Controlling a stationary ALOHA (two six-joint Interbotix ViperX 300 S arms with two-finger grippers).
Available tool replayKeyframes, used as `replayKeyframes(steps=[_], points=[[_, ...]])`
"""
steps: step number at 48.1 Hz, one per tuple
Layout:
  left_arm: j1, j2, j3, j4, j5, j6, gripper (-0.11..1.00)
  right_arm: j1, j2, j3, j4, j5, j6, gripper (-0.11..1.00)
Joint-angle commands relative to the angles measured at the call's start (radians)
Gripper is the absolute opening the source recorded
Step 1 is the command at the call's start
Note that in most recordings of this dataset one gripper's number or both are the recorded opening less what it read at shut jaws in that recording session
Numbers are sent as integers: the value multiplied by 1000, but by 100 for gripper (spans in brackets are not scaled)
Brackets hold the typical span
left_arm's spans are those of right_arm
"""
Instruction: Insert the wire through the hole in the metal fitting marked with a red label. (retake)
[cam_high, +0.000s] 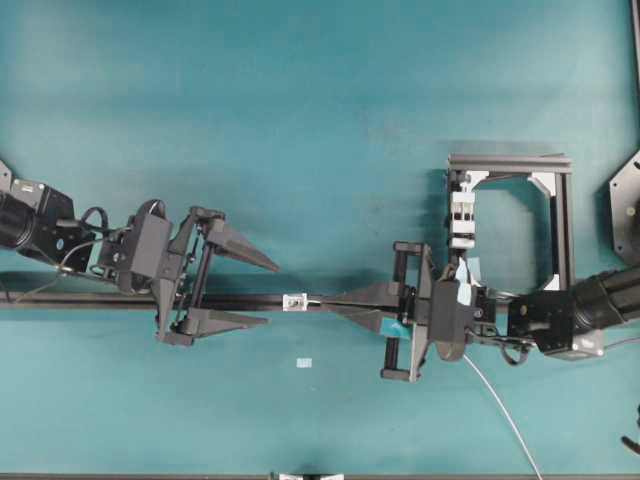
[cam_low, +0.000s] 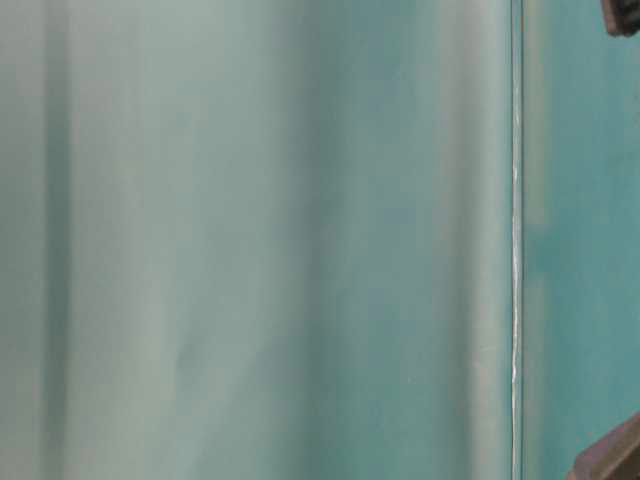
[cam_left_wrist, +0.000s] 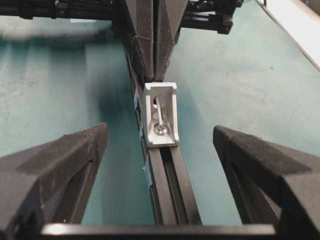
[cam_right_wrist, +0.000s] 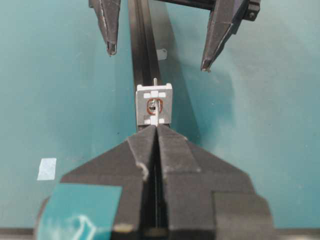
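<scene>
**Wire tip at fitting hole**

Right gripper (cam_right_wrist: 156, 131): fingers pressed together, pinching the wire (cam_right_wrist: 155, 107). The wire tip sits at the red-ringed hole (cam_right_wrist: 151, 106) of the metal fitting (cam_right_wrist: 154, 104), mounted on the black rail (cam_high: 240, 300) at surface centre. Left gripper (cam_high: 270, 293): fingers spread wide at 9 o'clock, straddling the rail, holding nothing.

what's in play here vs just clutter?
In play:
metal fitting on black rail
wire, tip at its hole
right gripper, shut on wire
left gripper, open astride rail

Clutter:
sticker scrap
black frame
white clip block
</scene>
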Motion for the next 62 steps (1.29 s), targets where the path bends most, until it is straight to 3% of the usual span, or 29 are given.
replayKeyframes(steps=[1,23,62], points=[[-3,-11,-11,2,2,-2,57,-8,-6,-9,-5,12,2,2],[-3,-11,-15,2,18,-3,57,-34,-6,-26,-41,43,0,2],[-3,-15,-20,2,25,-5,57,-44,-5,-37,-48,43,0,2]])
